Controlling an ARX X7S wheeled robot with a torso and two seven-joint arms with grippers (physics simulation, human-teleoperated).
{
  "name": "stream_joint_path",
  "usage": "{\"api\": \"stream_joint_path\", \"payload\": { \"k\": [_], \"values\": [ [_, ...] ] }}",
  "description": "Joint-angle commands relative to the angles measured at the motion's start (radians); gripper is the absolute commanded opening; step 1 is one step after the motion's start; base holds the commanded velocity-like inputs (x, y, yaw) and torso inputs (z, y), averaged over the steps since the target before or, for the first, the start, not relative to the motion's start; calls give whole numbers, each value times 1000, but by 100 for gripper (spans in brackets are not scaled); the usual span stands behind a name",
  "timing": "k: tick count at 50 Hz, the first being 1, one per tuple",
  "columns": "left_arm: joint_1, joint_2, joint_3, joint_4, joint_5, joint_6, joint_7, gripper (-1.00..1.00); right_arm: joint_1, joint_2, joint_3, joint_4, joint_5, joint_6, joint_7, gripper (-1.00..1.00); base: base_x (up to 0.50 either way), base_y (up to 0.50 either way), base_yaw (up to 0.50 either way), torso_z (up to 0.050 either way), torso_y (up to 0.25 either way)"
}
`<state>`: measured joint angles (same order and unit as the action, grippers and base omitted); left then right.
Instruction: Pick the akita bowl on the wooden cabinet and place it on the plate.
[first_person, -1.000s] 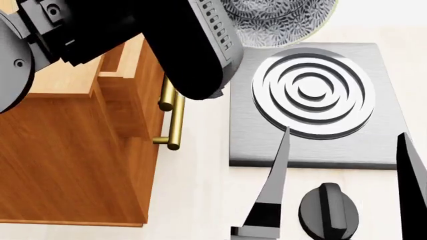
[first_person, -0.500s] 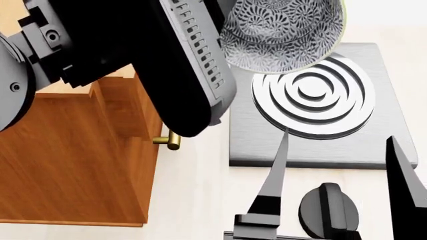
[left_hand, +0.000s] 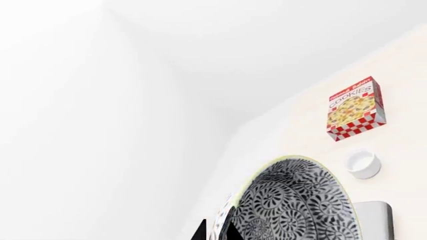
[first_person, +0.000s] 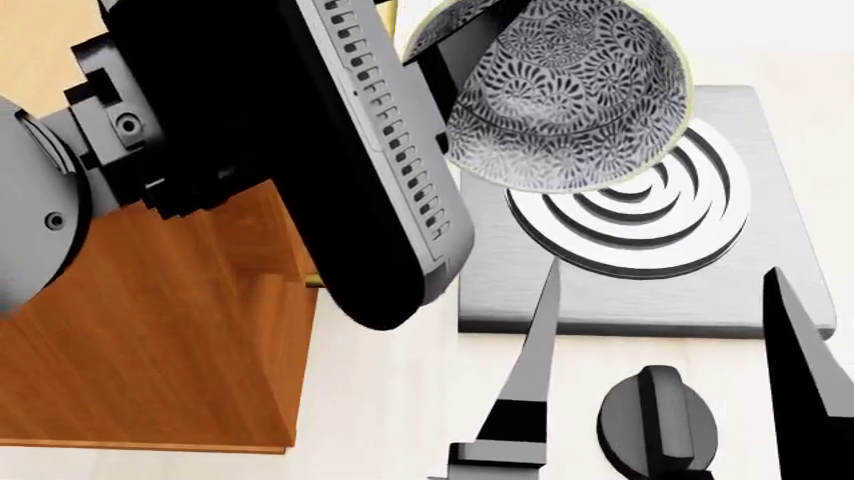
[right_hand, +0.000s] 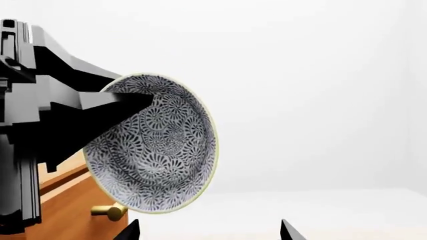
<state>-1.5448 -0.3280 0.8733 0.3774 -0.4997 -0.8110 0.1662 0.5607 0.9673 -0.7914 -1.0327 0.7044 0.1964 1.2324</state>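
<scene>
The bowl (first_person: 567, 95) is up in the air, tipped on its side, over the far part of the stove plate (first_person: 767, 290); the left gripper (right_hand: 137, 102) grips its rim, one of the fingers (right_hand: 110, 102) inside it; the cabinet (first_person: 147, 340) stands just beside the stove plate, toward the counter's (first_person: 387, 400) left side; the right gripper (first_person: 667, 330) hangs spread wide with nothing in it, above a black knob (first_person: 657, 420); a cookie box (left_hand: 355, 108) and a white cup (left_hand: 363, 163) sit farther off.
</scene>
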Motion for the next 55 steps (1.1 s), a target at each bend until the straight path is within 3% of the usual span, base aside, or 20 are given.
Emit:
{"api": "stream_joint_path", "payload": {
  "k": [1,23,55],
  "values": [
    [25,-9,4,27,9,12,-12,-100,54,22,-75,7,4,-32,31,100,0,0,0,0,0],
    [59,-78,-21,143,-50,-31,-16,-100,49,31,-80,22,0,-50,35,100,0,0,0,0,0],
    [123,-81,-15,181,-66,-9,-46,-100,59,30,-95,27,2,-54,33,100,0,0,0,0,0]
  ]
}}
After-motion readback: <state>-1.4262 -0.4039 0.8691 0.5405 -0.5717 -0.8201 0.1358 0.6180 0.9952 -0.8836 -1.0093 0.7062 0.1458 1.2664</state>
